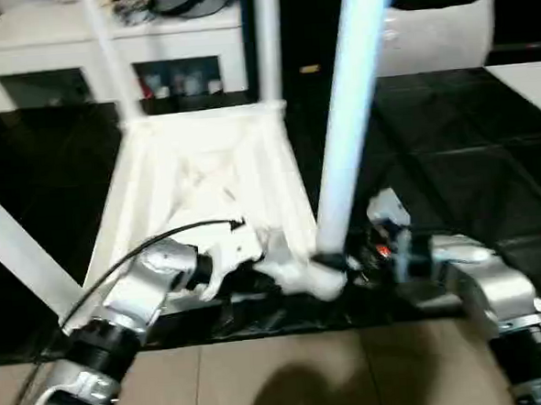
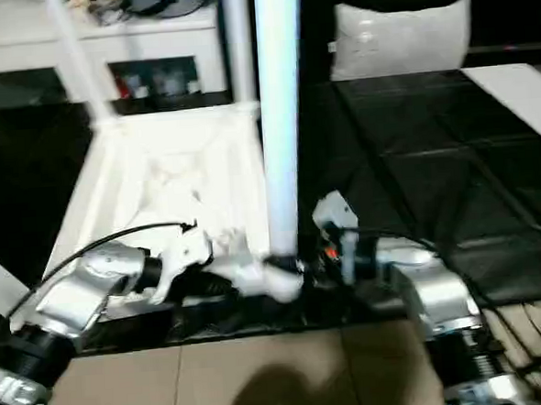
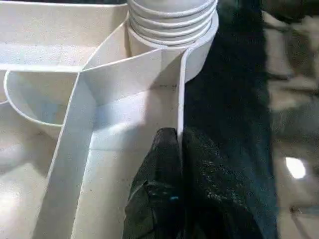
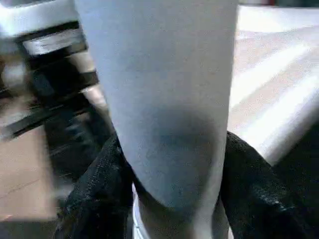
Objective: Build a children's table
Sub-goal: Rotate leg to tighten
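Observation:
The children's table top (image 1: pixel 204 170) lies upside down on a black mat, ribbed underside up. Three white legs (image 1: pixel 267 37) (image 1: pixel 105 47) (image 1: pixel 16 250) stand up from its far corners and near-left corner. A fourth leg (image 1: pixel 352 115) rises from the near-right corner socket (image 1: pixel 316 278), its threaded end (image 3: pixel 172 20) still showing above the socket. My right gripper (image 4: pixel 173 147) is shut on this leg just above the socket, one black finger on each side. My left gripper (image 3: pixel 179 149) is shut on the thin rim wall (image 3: pixel 180 99) of the top, right beside that socket.
A white low cabinet (image 1: pixel 59 46) with glass doors stands behind the table top. A pale cushion (image 1: pixel 435 32) lies at the back right, and a white surface (image 1: pixel 529 81) borders the mat (image 1: pixel 451 155) on the right. Beige floor tiles (image 1: pixel 281 376) run along the near edge.

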